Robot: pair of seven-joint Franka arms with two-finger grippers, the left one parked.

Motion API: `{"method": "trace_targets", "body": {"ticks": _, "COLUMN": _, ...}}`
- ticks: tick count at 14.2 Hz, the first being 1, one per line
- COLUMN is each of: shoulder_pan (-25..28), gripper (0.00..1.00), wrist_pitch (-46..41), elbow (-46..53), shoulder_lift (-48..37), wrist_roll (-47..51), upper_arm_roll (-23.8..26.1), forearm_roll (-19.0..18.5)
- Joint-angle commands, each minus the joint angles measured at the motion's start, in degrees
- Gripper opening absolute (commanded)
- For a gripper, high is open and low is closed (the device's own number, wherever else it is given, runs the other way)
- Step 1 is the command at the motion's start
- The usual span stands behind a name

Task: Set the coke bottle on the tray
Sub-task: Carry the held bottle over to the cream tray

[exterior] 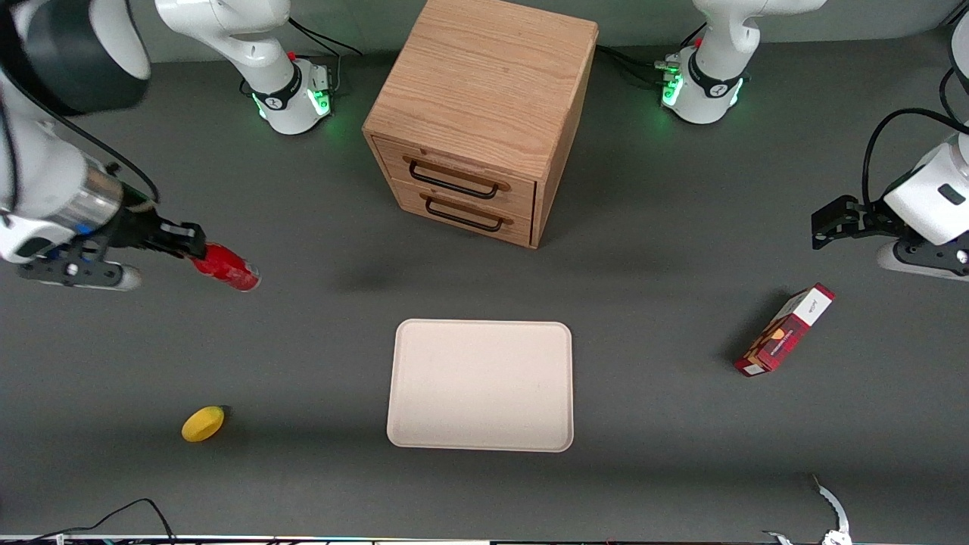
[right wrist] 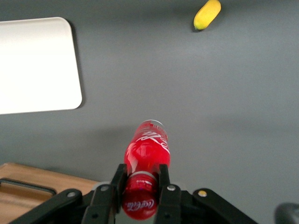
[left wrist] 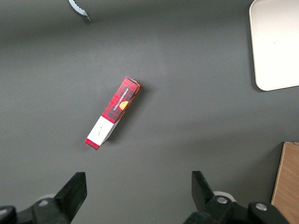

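1 coke bottle (right wrist: 146, 151) in gripper (right wrist: 140, 183), off tray (exterior: 480, 446)

Even overhead light, dim grey table (exterior: 303, 356); soft shadows beside wooden drawer cabinet (exterior: 484, 113) and red-and-white carton (exterior: 783, 333); tray (right wrist: 37, 65) glaring, washed-out white in right wrist view; glossy highlight on coke bottle (right wrist: 147, 154) clamped in gripper (right wrist: 140, 184); green glow at arm bases

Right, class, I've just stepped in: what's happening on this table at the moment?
The working arm's gripper is shut on the coke bottle, holding it tilted off the table toward that arm's end. The tray, in front of the wooden drawer cabinet, has nothing on it, so the bottle is not yet placed. A yellow fruit lies nearer the front camera than the bottle, and a red-and-white carton lies toward the parked arm's end.
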Motion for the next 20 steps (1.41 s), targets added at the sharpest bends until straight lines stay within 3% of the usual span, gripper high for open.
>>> {"method": "trace_targets", "body": {"ticks": 1, "shoulder_pan": 2.6, "gripper": 0.00, "wrist_pitch": -9.8, "elbow": 22.6, "shoulder_lift": 13.5, "wrist_roll": 4.3, "upper_arm_roll": 0.2, "forearm_roll": -0.4}}
{"method": "trace_targets", "body": {"ticks": 4, "shoulder_pan": 4.5, "gripper": 0.00, "wrist_pitch": -8.2, "elbow": 31.3, "shoulder_lift": 21.4, "wrist_roll": 13.9, "upper_arm_roll": 2.6, "forearm_roll": -0.4}}
{"method": "trace_targets", "body": {"ticks": 9, "shoulder_pan": 10.4, "gripper": 0.00, "wrist_pitch": 9.5, "elbow": 32.5, "shoulder_lift": 32.2, "wrist_roll": 33.7, "upper_arm_roll": 3.3, "forearm_roll": -1.3}}
{"method": "trace_targets", "body": {"ticks": 14, "shoulder_pan": 14.0, "gripper": 0.00, "wrist_pitch": 23.1, "elbow": 32.4, "shoulder_lift": 40.6, "wrist_roll": 45.3, "upper_arm_roll": 3.4, "forearm_roll": -5.5}}
{"method": "trace_targets", "body": {"ticks": 17, "shoulder_pan": 14.5, "gripper": 0.00, "wrist_pitch": 28.1, "elbow": 32.1, "shoulder_lift": 45.0, "wrist_roll": 50.7, "upper_arm_roll": 6.7, "forearm_roll": -12.1}}
{"method": "trace_targets", "body": {"ticks": 20, "shoulder_pan": 14.5, "gripper": 0.00, "wrist_pitch": 28.9, "elbow": 31.9, "shoulder_lift": 47.2, "wrist_roll": 53.0, "upper_arm_roll": 8.4, "forearm_roll": -13.7}}
